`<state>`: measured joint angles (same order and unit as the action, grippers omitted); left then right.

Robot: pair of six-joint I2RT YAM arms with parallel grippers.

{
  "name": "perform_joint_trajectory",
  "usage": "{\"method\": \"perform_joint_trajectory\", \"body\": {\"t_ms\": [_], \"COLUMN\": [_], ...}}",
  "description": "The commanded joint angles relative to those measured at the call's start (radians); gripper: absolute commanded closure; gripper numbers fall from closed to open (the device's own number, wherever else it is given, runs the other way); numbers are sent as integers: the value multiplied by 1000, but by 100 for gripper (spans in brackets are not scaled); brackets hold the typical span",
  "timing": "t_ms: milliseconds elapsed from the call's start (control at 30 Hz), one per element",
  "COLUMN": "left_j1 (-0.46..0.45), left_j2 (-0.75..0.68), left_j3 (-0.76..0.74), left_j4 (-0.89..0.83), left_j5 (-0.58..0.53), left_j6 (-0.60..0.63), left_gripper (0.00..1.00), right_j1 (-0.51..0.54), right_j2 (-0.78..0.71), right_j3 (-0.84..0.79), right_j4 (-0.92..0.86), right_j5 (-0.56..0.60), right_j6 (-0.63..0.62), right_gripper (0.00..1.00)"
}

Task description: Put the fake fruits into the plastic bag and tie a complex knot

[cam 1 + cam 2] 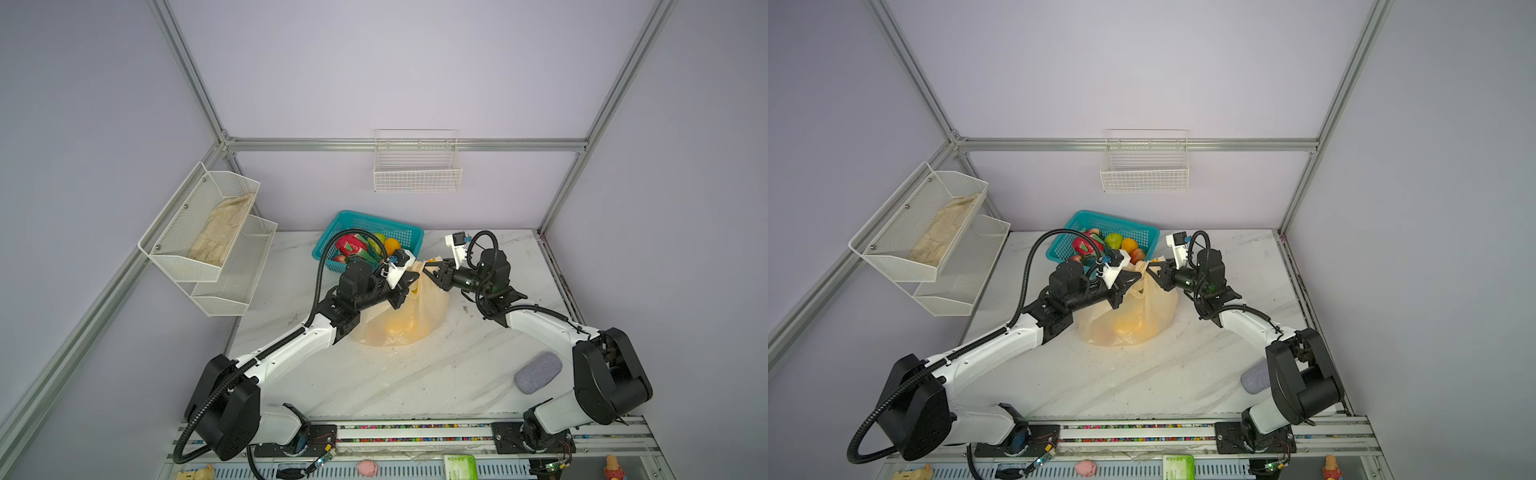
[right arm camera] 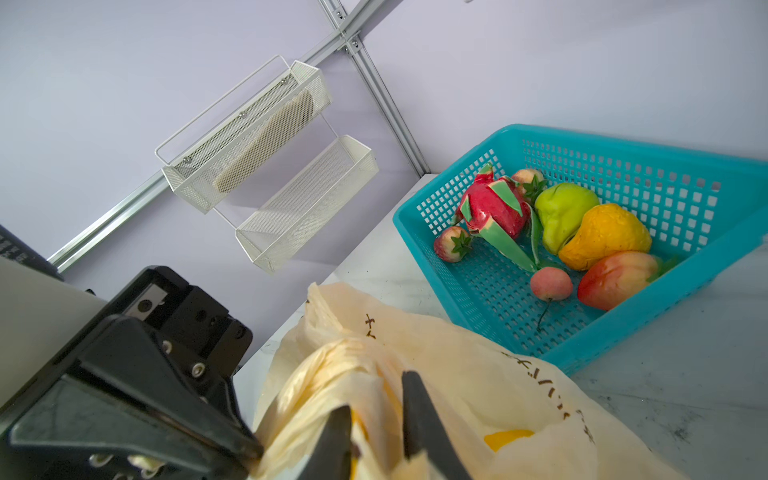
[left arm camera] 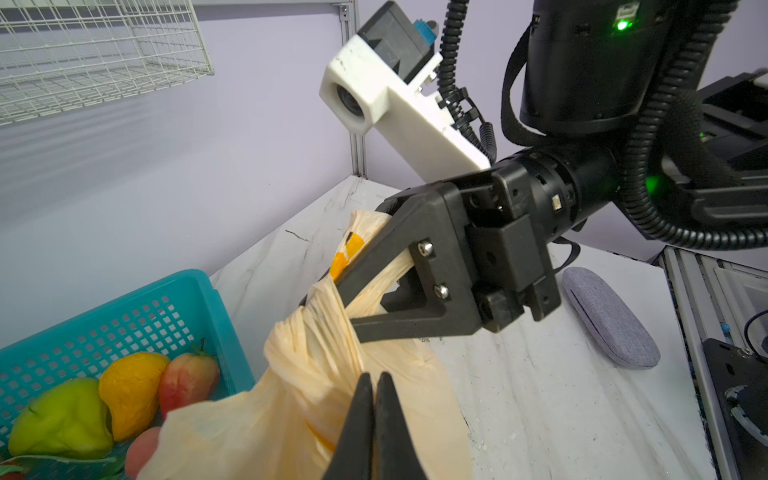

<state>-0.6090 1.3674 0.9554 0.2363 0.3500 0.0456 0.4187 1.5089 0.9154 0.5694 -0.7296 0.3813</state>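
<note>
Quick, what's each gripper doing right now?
Left gripper: closed, pinching the plastic bag.
Right gripper: open, jaws apart around the knot.

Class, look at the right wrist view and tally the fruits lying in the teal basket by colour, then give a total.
Green fruit: 1
Orange fruit: 1
Red or pink fruits: 5
Total in the teal basket: 7
</note>
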Motion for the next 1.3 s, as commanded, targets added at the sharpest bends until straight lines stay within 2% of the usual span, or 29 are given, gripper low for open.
{"method": "perform_joint_trajectory", "body": {"t_ms": [0, 333, 567, 867, 933, 1100, 1267], "left_j1": [-3, -4, -9, -18, -18, -19, -19], "left_j2": [9, 21, 21, 38, 80, 109, 124], "left_j3": [-37, -45, -66, -76, -75, -70, -70], "left_j4": [87, 107, 122, 148, 152, 163, 168], "left_j5": [-10, -1, 12, -9, -12, -16, -17], "left_j6": [-46, -72, -93, -116, -115, -112, -106], "left_gripper": [100, 100, 100, 100, 100, 100, 100], "right_j1": [-6, -27, -34, -33, -34, -34, -39], "right_j2": [-5, -33, -25, -5, 4, 6, -3], "right_j3": [7, 41, 54, 73, 76, 83, 123], "right_j4": [-30, -169, -157, -58, -49, -102, -241], "right_j5": [-3, 45, 23, -3, -17, -16, 4], "right_j6": [-39, -100, -80, 26, 32, -8, -110], "right_gripper": [75, 63, 62, 64, 64, 62, 60]}}
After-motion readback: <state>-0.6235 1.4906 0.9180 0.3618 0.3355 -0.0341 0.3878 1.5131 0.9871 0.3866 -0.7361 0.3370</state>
